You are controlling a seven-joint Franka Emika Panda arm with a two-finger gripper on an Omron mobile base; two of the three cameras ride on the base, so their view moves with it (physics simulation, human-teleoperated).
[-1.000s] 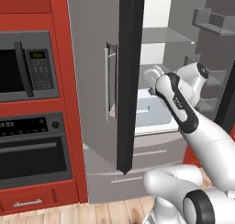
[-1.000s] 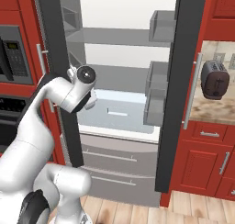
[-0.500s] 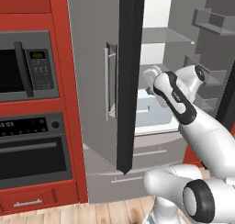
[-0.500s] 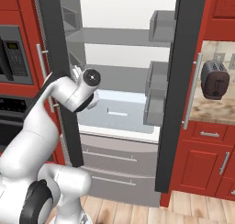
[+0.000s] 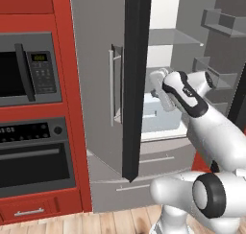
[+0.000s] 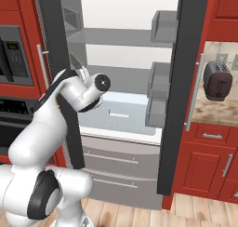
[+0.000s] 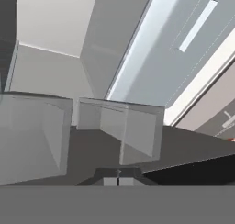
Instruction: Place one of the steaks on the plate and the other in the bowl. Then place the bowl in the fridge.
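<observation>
Wide-open fridge [image 6: 125, 77] interior beyond its left door's edge [image 5: 136, 84], claw [image 7: 118, 181] pressed together, empty.

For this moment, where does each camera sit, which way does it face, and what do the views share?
Left base view: behind-left, facing the open fridge; arm at lower right.
Right base view: behind-right, facing the fridge interior; arm at lower left.
Hand view: on the hand, shut, looking at door bins.
Shared: the fridge.

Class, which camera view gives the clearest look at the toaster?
The right base view: the dark toaster stands in full sight on the counter right of the open fridge. The left base and hand views give no look at it.
</observation>
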